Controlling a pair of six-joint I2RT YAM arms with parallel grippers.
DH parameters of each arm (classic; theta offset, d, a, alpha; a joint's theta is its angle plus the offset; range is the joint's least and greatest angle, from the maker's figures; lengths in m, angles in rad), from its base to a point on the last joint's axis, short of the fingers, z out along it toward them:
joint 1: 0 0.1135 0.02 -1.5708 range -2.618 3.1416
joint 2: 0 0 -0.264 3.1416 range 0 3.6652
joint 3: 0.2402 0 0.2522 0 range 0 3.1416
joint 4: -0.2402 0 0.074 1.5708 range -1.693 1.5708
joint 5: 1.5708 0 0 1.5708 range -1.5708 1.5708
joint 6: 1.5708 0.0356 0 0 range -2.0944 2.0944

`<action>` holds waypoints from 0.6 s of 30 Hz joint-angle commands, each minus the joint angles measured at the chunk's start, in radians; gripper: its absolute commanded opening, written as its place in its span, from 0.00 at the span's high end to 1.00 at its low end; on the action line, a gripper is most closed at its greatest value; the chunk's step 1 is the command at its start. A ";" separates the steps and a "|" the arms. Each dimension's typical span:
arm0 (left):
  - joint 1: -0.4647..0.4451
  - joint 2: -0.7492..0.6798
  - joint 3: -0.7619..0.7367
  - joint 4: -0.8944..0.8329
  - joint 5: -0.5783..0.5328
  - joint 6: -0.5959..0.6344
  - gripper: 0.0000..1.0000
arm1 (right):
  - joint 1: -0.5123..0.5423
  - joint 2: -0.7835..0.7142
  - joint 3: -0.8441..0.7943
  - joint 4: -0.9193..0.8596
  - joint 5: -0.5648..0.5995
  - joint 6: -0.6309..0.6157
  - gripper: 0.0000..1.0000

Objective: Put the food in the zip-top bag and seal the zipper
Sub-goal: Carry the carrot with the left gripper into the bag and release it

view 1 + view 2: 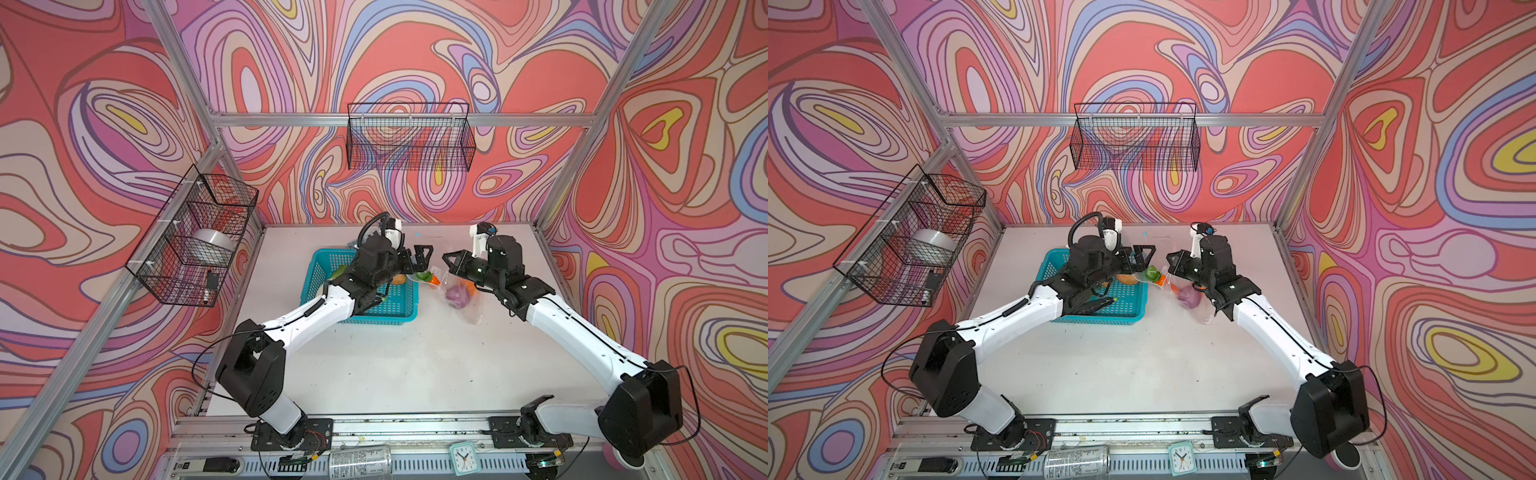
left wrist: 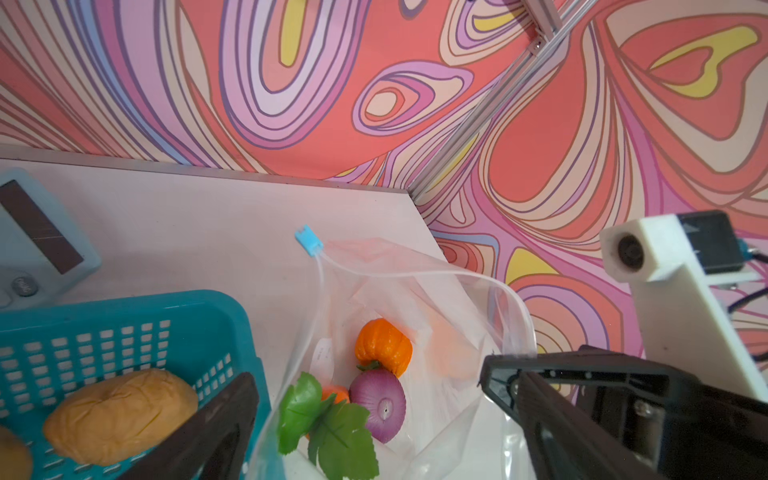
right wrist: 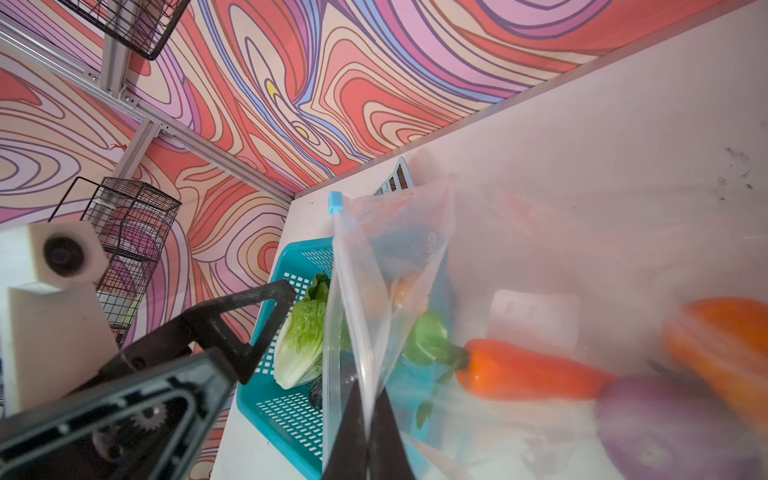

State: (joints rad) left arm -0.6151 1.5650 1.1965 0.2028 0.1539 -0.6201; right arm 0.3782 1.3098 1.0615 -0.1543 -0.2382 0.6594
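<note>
Table (image 1: 374, 365) carries the basket (image 1: 399, 309), the bag (image 1: 471, 311) just beside it, mouth open. We see the left gripper (image 2: 368, 374) spread wide above the mouth, right gripper (image 3: 365, 399) pinching the bag's rim. In the bag: carrot (image 3: 528, 370), purple piece (image 2: 378, 405), pumpkin (image 2: 382, 345). Slider (image 2: 308, 240) at one end of the zipper (image 2: 415, 272).

Top views: high over the near edge, angled down; whole table (image 1: 374, 365).
Left wrist: close, facing far right.
Right wrist: close, facing far left.
Wrists share: zip-top bag (image 2: 415, 299), basket (image 2: 124, 316).
</note>
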 commanded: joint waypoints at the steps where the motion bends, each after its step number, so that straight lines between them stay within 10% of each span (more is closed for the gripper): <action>1: 0.053 -0.043 0.007 -0.141 0.033 0.013 0.00 | -0.004 -0.043 0.015 -0.017 0.034 -0.041 1.00; 18: 0.218 -0.067 0.087 -0.797 -0.032 0.476 0.11 | -0.005 -0.046 -0.011 -0.022 0.068 -0.079 1.00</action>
State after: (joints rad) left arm -0.3996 1.5181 1.2591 -0.4301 0.1547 -0.3061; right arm 0.3782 1.2575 1.0618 -0.1879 -0.1764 0.5941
